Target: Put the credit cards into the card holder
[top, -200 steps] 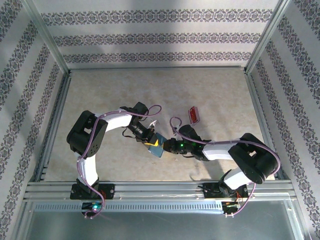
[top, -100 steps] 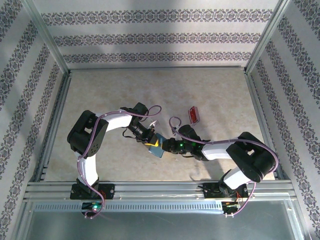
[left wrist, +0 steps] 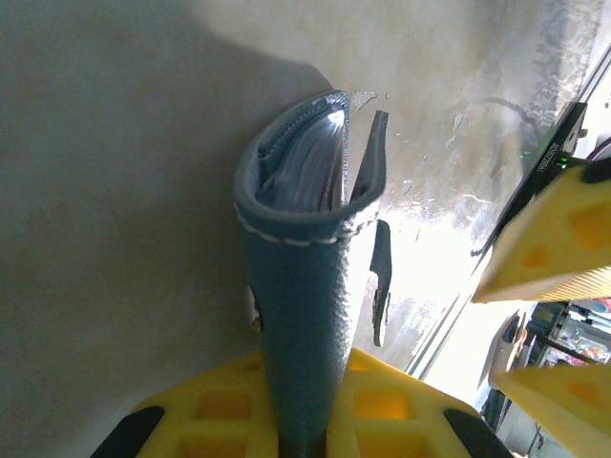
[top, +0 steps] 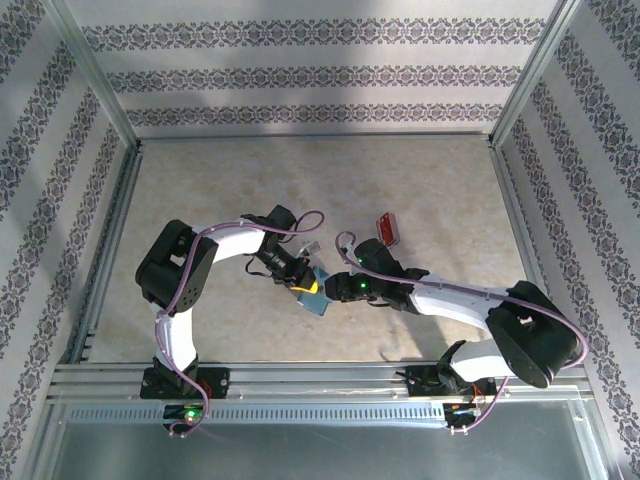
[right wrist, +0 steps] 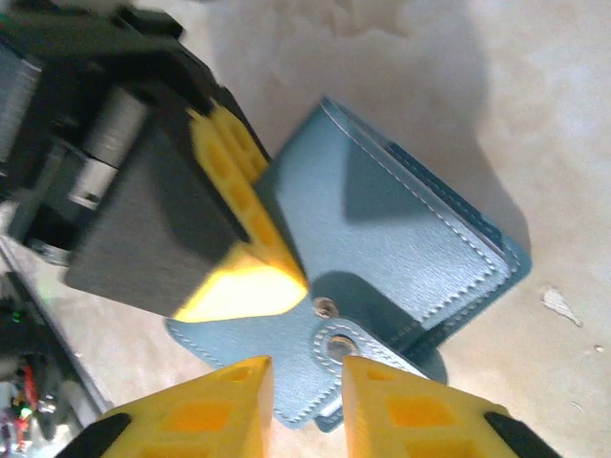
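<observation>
Jo: Beige mottled tabletop (top: 220,180), striped floral wallpaper on three walls, aluminium frame rails round the edge. Where's the wallet?

Sam: small teal-blue, grained leather-look bifold card holder (right wrist: 382,239), mid-table between the two arms. The left gripper (top: 304,287) is clamped on it, with one yellow finger (left wrist: 382,374) on each side of the cover. Can't tell if the holder touches the tabletop

Jo: folded or spread?

Sam: nearly folded. In the left wrist view the two halves gape a little at the stitched end, and the pale blue-grey see-through pockets (left wrist: 305,162) show inside. Can't tell whether a card sits in them

Jo: other arm?

Sam: the right gripper (right wrist: 307,382) faces the holder from the opposite side, tips right at the press-stud strap (right wrist: 336,345). Its jaws stand a narrow gap apart. Can't tell if they pinch the strap or only sit beside it

Jo: cards?

Sam: a flat red-orange credit card (top: 388,229) lies on the tabletop beyond the right wrist, toward the back wall, apart from the holder and both grippers. Could be a small stack, too small to resolve
</observation>
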Controlling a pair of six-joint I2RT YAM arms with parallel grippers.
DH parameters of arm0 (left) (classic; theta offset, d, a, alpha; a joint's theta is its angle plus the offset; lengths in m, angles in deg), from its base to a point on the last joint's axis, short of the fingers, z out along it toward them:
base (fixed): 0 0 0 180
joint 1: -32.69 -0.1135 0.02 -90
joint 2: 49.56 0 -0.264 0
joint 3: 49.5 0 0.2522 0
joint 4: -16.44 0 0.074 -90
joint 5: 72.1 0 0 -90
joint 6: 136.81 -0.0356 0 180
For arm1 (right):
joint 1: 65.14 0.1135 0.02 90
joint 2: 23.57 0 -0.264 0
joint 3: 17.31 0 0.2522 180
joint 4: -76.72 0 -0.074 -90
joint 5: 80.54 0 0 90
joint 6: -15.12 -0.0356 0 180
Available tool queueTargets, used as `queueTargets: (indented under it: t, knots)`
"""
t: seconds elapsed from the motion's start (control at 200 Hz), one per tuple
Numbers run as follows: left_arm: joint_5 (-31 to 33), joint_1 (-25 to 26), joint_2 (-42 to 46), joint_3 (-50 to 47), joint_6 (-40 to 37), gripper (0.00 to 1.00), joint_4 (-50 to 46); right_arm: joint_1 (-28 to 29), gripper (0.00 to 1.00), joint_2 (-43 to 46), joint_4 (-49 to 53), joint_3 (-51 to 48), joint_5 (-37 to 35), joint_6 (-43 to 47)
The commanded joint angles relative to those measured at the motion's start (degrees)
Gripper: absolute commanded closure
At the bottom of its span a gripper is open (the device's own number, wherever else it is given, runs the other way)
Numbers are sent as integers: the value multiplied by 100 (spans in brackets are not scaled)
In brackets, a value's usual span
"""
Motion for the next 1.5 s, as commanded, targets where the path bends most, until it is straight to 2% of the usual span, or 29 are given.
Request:
queueTargets:
  t: [0.0,0.2,0.345,0.899,1.184,1.499]
  knots:
    - [454,-21,-212,-27,18,100,-90,5,80,-139,61,-136,-81,-115]
    - [732,-18,-250,-53,134,100,-28,5,86,-183,-446,-394,-69,-432]
    - [600,-7,-307,-46,198,100,24,16,88,-469,-687,-310,17,-525]
    - [543,5,-289,-75,176,100,52,44,89,-639,-812,-106,76,-581]
    - [542,6,-297,-70,159,100,34,56,89,-433,-676,-66,26,-546]
    - [540,5,-291,-53,159,100,17,79,90,-999,-1114,-54,110,-697]
